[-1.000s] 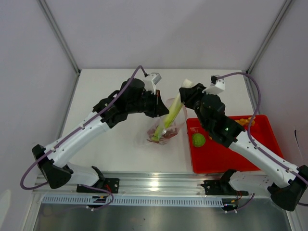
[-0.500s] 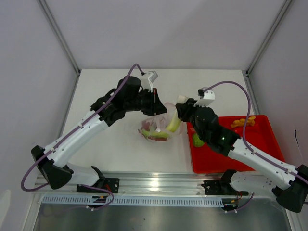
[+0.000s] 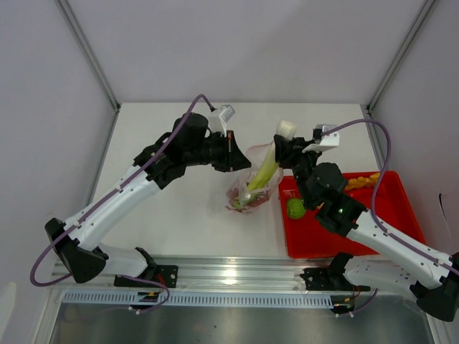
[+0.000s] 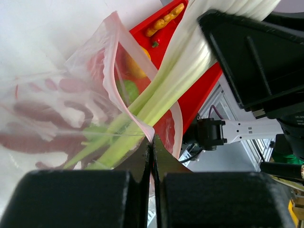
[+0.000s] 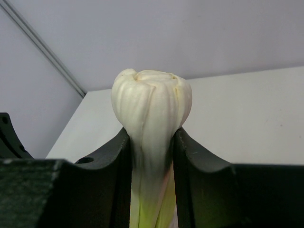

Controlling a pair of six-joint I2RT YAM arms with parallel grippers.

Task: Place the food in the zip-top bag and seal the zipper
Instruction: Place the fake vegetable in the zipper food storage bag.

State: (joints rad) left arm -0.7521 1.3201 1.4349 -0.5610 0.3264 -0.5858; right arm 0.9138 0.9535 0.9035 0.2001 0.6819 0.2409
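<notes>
The clear zip-top bag hangs open at the table's middle, its pink zipper strip along the mouth. My left gripper is shut on the bag's mouth edge and holds it up. My right gripper is shut on the white bulb end of the long pale-green stalk. The stalk slants down into the bag, green end at the bottom. In the right wrist view the bulb sticks out between the fingers. A round green fruit and orange pieces lie in the red tray.
The red tray sits right of the bag, under my right arm; it shows behind the bag in the left wrist view. A dark reddish shape shows at the bag's bottom. A metal rail runs along the near edge.
Half a second ago the stalk lay low in the sagging bag. My right gripper has since risen and moved back, bringing the stalk steeper. The left gripper still holds the mouth.
</notes>
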